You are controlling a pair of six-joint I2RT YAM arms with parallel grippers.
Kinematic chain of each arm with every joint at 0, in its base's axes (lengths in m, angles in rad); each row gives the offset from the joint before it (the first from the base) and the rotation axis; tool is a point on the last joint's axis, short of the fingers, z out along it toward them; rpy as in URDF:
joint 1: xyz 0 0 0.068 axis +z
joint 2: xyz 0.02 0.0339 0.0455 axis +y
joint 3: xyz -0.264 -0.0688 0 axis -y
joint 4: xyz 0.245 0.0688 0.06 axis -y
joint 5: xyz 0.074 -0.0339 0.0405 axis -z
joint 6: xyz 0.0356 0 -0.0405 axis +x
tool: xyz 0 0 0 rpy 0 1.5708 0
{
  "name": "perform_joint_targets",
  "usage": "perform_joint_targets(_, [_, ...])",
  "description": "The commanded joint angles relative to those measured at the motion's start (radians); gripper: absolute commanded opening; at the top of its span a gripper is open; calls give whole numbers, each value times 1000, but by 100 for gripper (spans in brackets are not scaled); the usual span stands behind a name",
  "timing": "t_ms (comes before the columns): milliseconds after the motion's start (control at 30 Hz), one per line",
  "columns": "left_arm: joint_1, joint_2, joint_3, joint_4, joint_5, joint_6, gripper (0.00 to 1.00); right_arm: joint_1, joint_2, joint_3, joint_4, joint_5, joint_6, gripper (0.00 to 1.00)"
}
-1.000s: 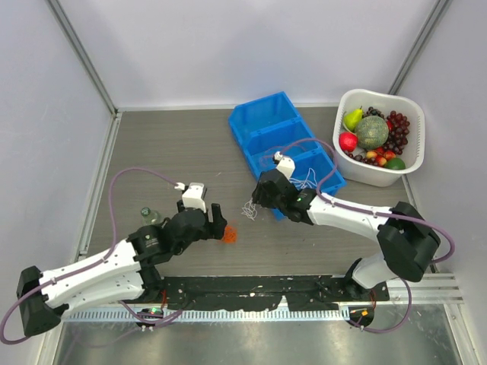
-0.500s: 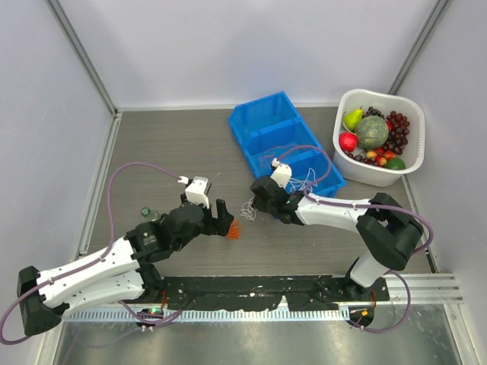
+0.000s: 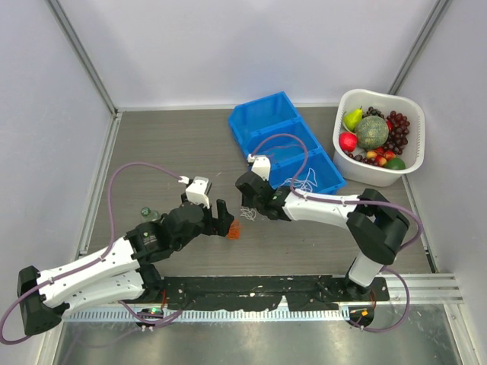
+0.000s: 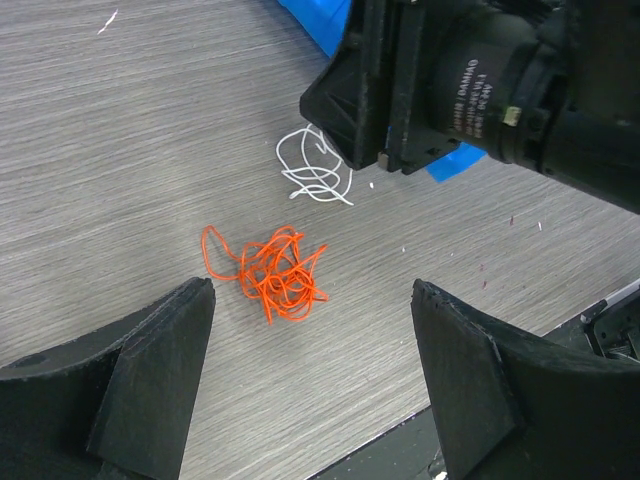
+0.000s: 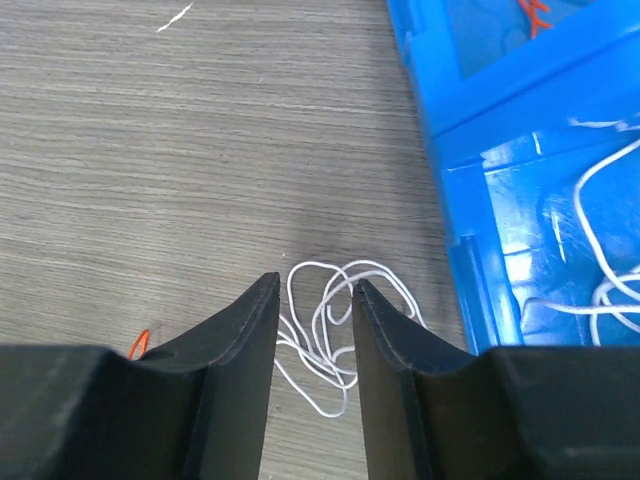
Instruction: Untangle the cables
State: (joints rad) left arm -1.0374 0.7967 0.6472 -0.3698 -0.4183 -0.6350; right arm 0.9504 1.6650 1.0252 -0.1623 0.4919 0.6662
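1. One grey table (image 3: 167, 152) is carrying a blue bin (image 3: 266, 114) and a white fruit basket (image 3: 378, 179) toward its far right.
2. The left gripper (image 4: 312, 292) is hovering with its jaws spread wide and released, holding nothing and straddling the orange cable (image 4: 272, 270) from above.
3. The right gripper (image 5: 316, 285) is keeping its jaws narrowly apart, not clenching. Loops of the white cable (image 5: 335, 330) are showing in the gap.
4. Both cables are lying bunched on the table just beside each other, with the white one nearer the bin's corner.
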Motion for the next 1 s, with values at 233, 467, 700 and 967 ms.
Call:
perform_joint_targets(233, [4,1,37,38,-14,12,84,-9,90,70,-29,25,2,35])
perform_joint_targets(467, [4,47,57,54,-4,23,84,-9,142,96,-5,-18,-4,22])
perform_joint_targets(700, [4,39,66,46,-2,12,84,-24,109,110,26,-55,-22,3])
perform_joint_targets(967, [4,-27,71,32,-13,-9,85,-56,-206,-26,128,-209,-40,1])
